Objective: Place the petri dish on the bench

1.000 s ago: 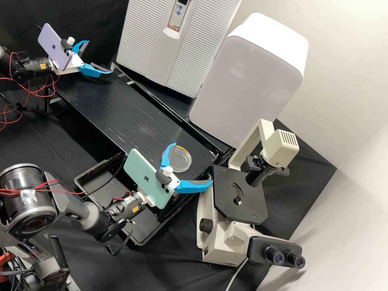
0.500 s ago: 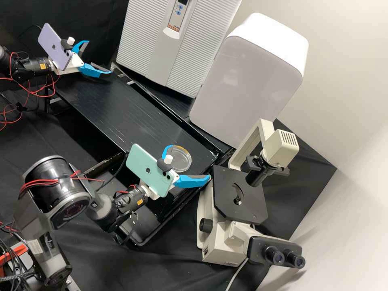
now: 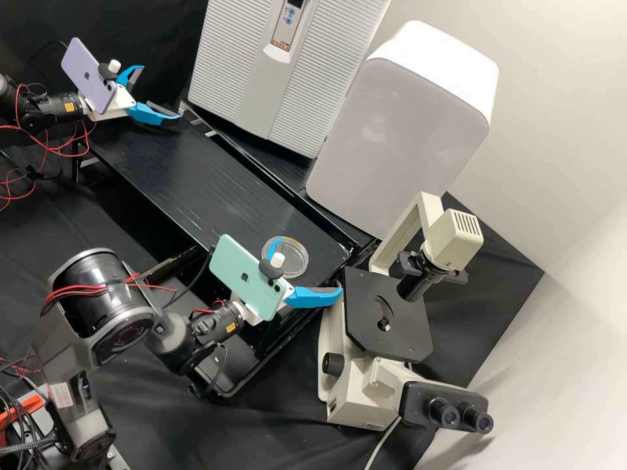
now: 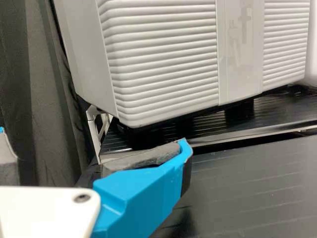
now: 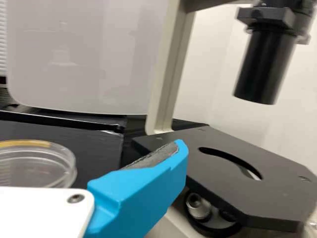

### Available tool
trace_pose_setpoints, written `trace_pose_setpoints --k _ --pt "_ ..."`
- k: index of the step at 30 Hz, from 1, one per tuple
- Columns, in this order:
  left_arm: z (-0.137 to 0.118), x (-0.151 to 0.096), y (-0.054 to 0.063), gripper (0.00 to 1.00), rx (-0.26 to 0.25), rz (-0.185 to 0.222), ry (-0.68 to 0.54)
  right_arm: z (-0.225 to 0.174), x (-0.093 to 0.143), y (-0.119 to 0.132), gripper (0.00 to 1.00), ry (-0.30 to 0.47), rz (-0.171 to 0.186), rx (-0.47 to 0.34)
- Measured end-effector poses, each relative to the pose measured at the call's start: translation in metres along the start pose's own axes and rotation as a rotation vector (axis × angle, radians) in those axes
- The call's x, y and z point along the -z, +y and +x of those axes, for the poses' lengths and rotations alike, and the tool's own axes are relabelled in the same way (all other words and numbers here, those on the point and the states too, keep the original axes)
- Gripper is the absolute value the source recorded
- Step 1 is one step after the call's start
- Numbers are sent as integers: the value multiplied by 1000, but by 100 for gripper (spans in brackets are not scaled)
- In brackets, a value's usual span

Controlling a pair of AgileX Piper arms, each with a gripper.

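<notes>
The clear, round petri dish [image 3: 298, 261] lies flat near the right end of the black bench top [image 3: 215, 189]. My right gripper [image 3: 310, 264] stands open with nothing held, and its upper finger overlaps the dish's left part; whether they touch I cannot tell. In the right wrist view part of the dish [image 5: 55, 161] shows behind the white mount of my right gripper [image 5: 91, 144], one finger beside the microscope stage. Far from the dish, my left gripper [image 3: 161, 92] is open and empty over the bench's far left end; in its wrist view my left gripper [image 4: 93, 138] faces a ribbed machine.
A microscope, its black stage [image 3: 388, 316] close beside the right gripper's lower fingertip, stands at the bench's right end. Behind the bench are the ribbed grey machine [image 3: 261, 85] and a white box [image 3: 398, 130]. A dark tray [image 3: 235, 362] sits below the front edge.
My right gripper has shifted slightly right, and its tilt has changed; its upper finger now overlaps more of the dish. The dish and my left gripper have stayed in place.
</notes>
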Motion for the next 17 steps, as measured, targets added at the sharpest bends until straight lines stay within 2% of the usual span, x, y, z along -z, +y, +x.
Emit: trace_pose_setpoints --k 8,11,12,16,17 --pt "0 0 0 100 0 0 0 0 4 -2 100 15 0 9" --pt "0 0 0 100 0 0 0 -5 1 4 100 5 7 -11" --pt "0 0 0 100 0 0 0 -7 0 6 100 -2 33 -22" --pt "0 0 0 100 0 0 0 -19 -8 23 100 -19 189 -86" --pt "0 0 0 100 0 0 0 -21 -9 26 100 -17 215 -97"
